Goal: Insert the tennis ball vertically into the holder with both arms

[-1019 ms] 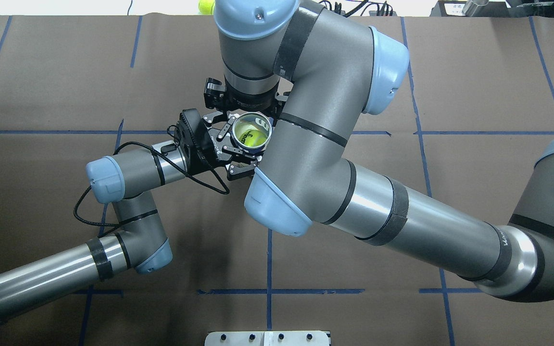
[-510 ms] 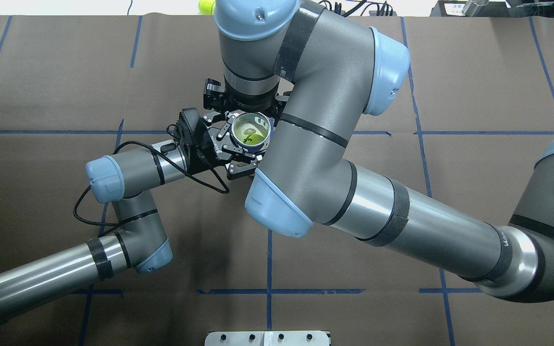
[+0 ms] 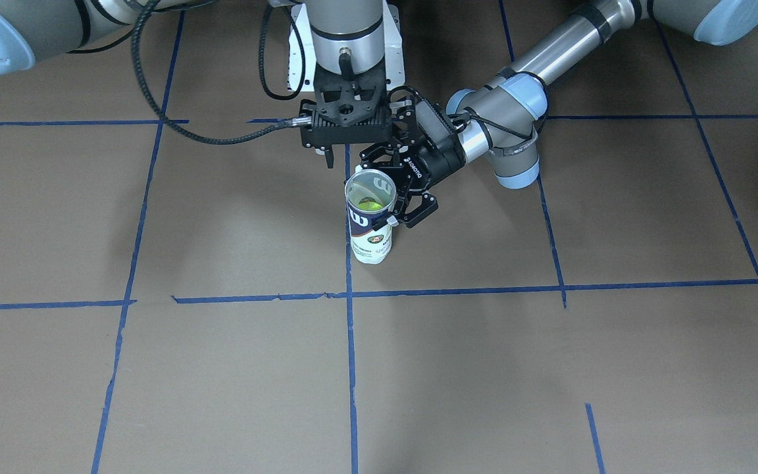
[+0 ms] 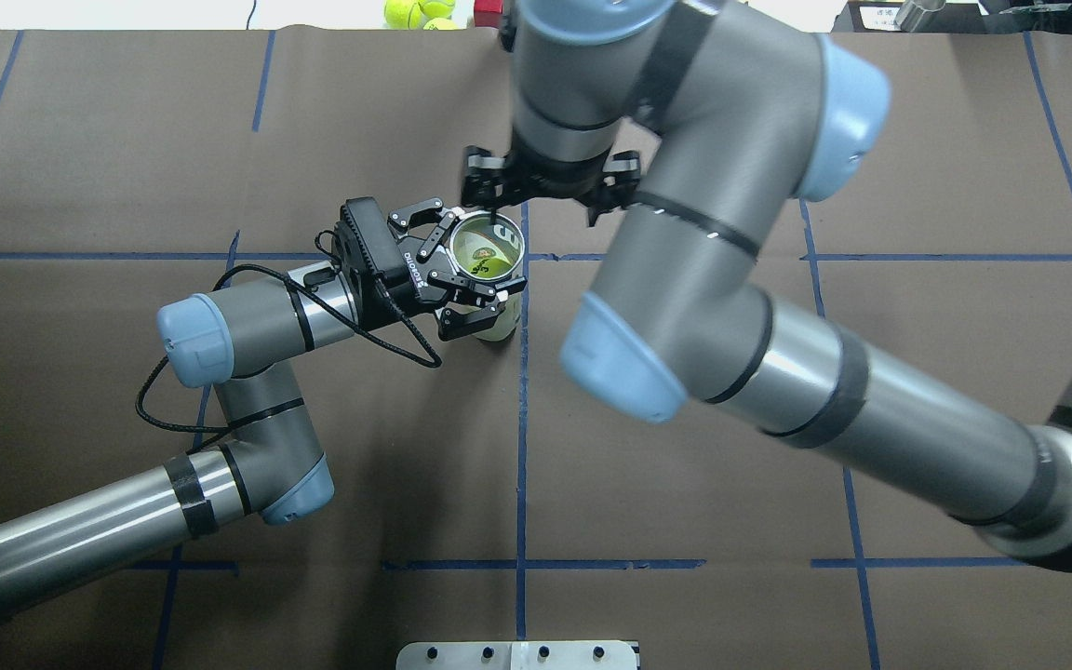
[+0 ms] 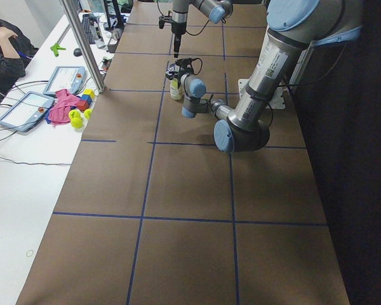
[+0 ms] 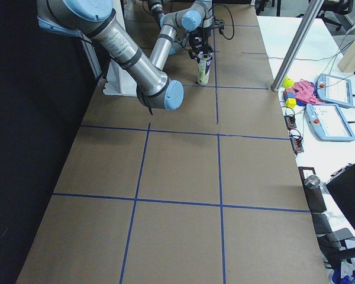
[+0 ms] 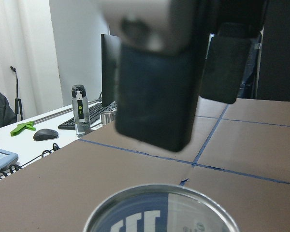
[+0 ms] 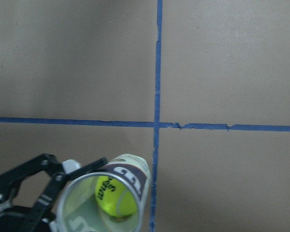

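Observation:
The holder (image 3: 370, 230), a clear Wilson can with a navy-and-white label, stands upright on the brown table. Its open rim faces up in the overhead view (image 4: 462, 233). A yellow tennis ball (image 3: 368, 205) lies inside it, also visible in the right wrist view (image 8: 117, 195). My left gripper (image 3: 393, 191) comes in from the side and is shut on the can just below its rim (image 4: 475, 279). My right gripper (image 7: 193, 121) hangs above and just behind the can's mouth, open and empty. Its two dark fingers (image 7: 154, 96) point down.
The white pedestal base (image 4: 517, 654) sits at the table's near edge between the arms. Loose tennis balls (image 4: 415, 11) lie beyond the far edge. A metal pole (image 5: 82, 44), tablets and toys (image 5: 70, 111) stand on the white side table, where a person (image 5: 3, 44) sits.
My right arm has shifted slightly toward the overhead view's right. The ball stays inside the can. The left gripper keeps its grip.

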